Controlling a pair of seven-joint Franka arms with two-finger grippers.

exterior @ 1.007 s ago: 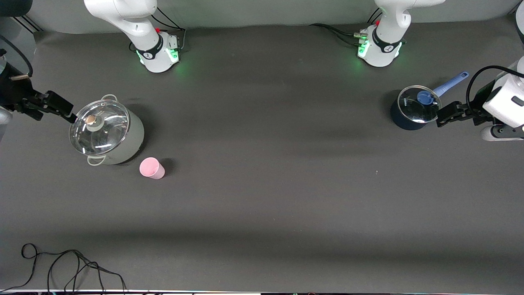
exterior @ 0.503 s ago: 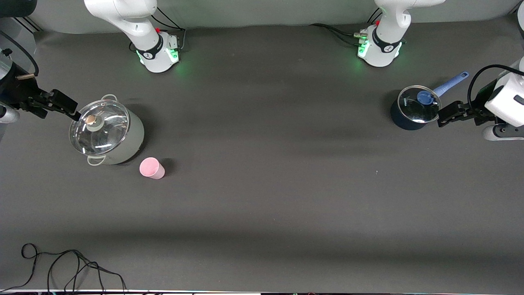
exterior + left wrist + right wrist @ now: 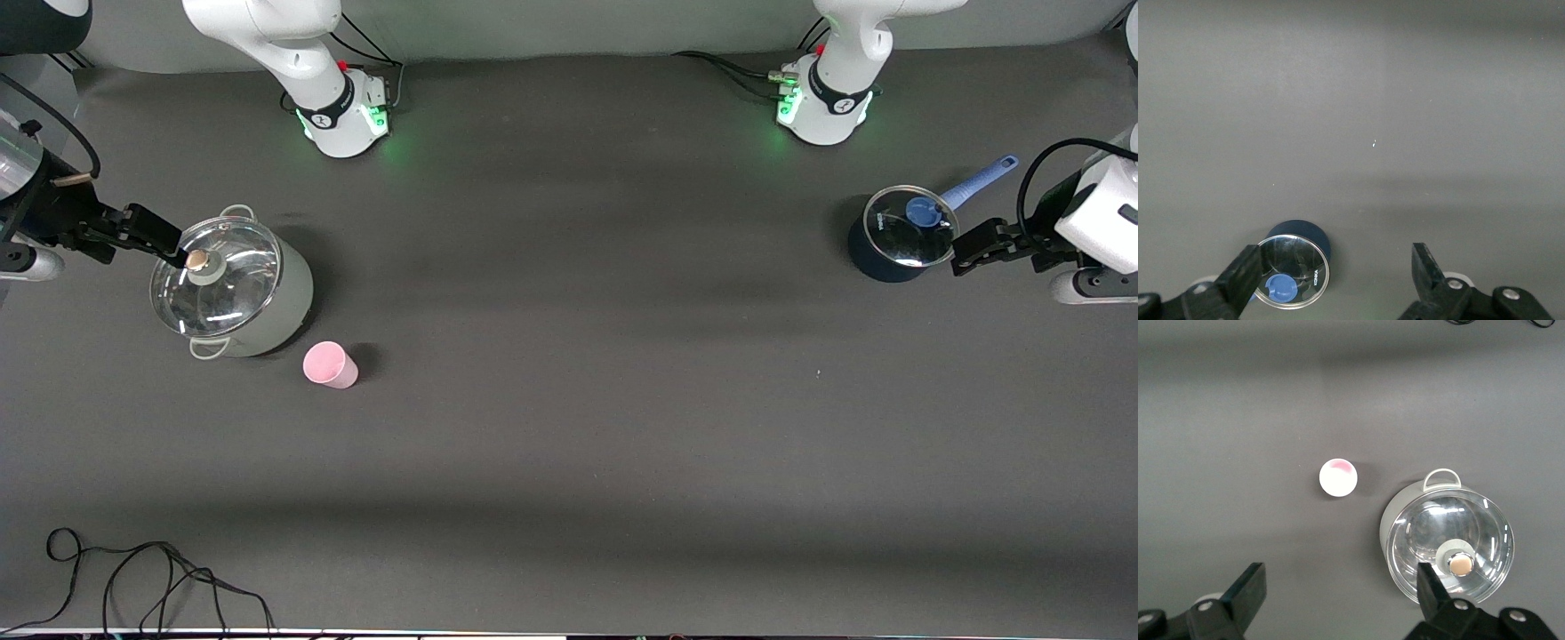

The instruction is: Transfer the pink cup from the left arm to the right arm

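Observation:
The pink cup (image 3: 330,364) stands upright on the dark table at the right arm's end, nearer to the front camera than the grey pot (image 3: 233,286) and close beside it. It also shows in the right wrist view (image 3: 1338,477), apart from the fingers. My right gripper (image 3: 174,248) is open and empty, up over the edge of the grey pot's glass lid; its own view (image 3: 1338,581) shows bare table between its jaws. My left gripper (image 3: 960,255) is open and empty beside the blue pot (image 3: 893,240), as its own view (image 3: 1335,256) shows.
The grey pot (image 3: 1448,547) has a glass lid and two loop handles. The blue pot (image 3: 1295,267) has a glass lid and a blue handle (image 3: 980,180). A black cable (image 3: 133,578) lies at the table's near edge, at the right arm's end.
My right gripper has moved in over the grey pot's lid. My left gripper has hardly shifted. The pink cup has not moved.

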